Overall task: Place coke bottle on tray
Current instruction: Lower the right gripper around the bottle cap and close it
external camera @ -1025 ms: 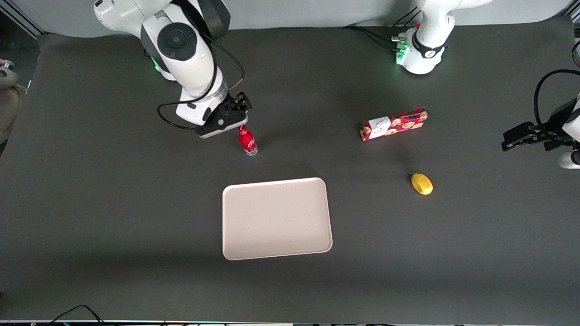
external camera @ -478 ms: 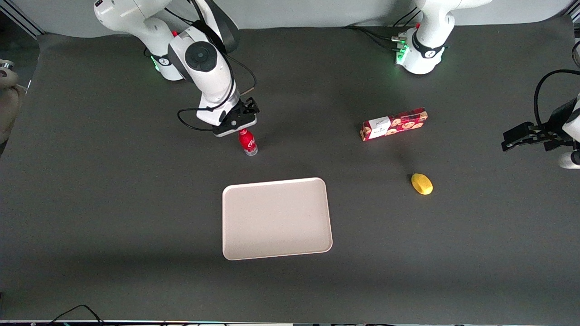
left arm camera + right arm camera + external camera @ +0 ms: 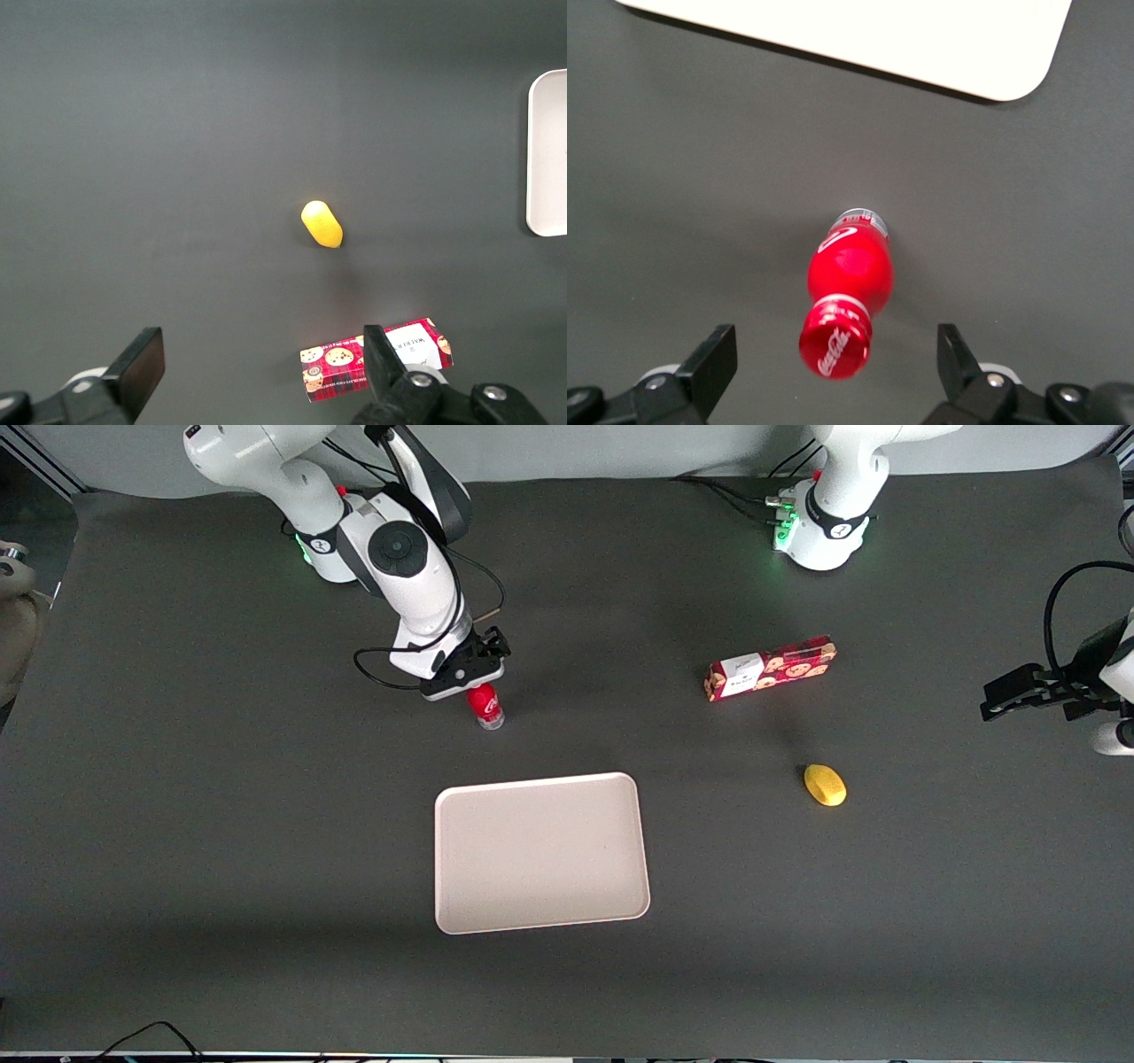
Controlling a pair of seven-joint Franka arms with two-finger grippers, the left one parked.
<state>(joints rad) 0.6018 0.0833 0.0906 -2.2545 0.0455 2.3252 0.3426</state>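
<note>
Jaws apart, gripper now lower, straddling the coke bottle's cap; tray unmoved.

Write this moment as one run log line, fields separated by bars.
hand: open, above coke bottle | bottle: upright on table, not gripped | tray: nothing on it

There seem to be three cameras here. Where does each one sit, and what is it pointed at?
Front view: sits high, facing both arms, looking down on the table; the working arm's gripper hangs over the coke bottle, which stands farther from the camera than the tray.
Right wrist view: rides the working arm, looking down past its open fingers at the coke bottle's cap.
Left wrist view: rides the parked arm, looking down at a yellow object and cookie box.
Shared: every view catches the tray.
</note>
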